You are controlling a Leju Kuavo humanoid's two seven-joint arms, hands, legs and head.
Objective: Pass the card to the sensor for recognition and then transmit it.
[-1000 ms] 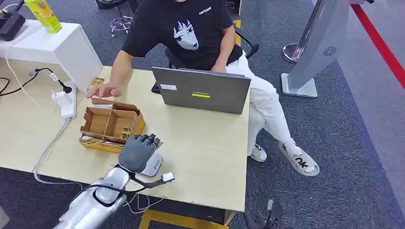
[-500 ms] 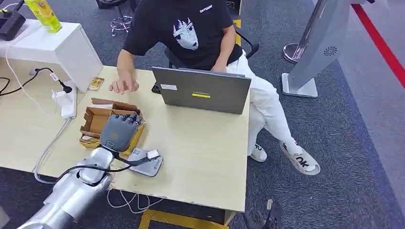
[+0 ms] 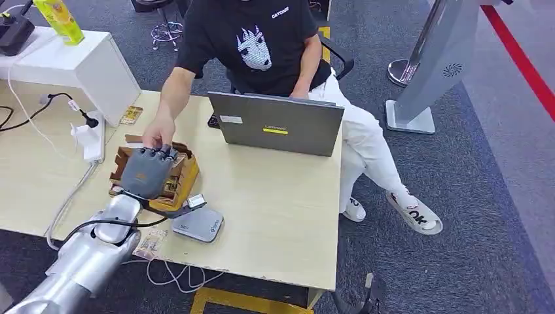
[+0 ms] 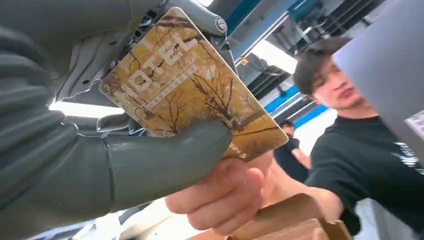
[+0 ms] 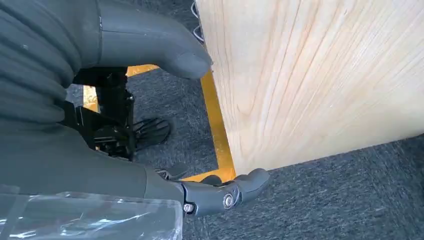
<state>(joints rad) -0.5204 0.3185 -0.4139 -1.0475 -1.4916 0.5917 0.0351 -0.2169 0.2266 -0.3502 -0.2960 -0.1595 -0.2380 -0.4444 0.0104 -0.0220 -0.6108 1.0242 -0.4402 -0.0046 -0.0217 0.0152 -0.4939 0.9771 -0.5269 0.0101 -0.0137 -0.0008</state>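
Observation:
My left hand (image 3: 147, 171) hovers over the cardboard box (image 3: 185, 175) at the table's left. It pinches a golden card printed MOTEL (image 4: 190, 85) between the thumb (image 4: 165, 160) and the darker fingers. A seated person's hand (image 3: 157, 136) reaches up to mine, and its fingers (image 4: 220, 200) curl right by the card's free corner; I cannot tell whether they grip it. The grey flat sensor (image 3: 198, 224) lies on the table just nearer than my hand. My right hand (image 5: 100, 150) hangs beside the table's wooden edge (image 5: 310, 75) with fingers apart and nothing in them.
A grey laptop (image 3: 278, 123) stands open before the person. One more card (image 3: 149, 243) lies near the table's front edge, another (image 3: 131, 114) by the white box (image 3: 72, 62). A power strip (image 3: 88, 137) and cables run on the left. A grey kiosk (image 3: 425, 72) stands on the right.
My left hand has moved from above the sensor away to the far left, over the cardboard box. The person's hand has come back to the box and met it.

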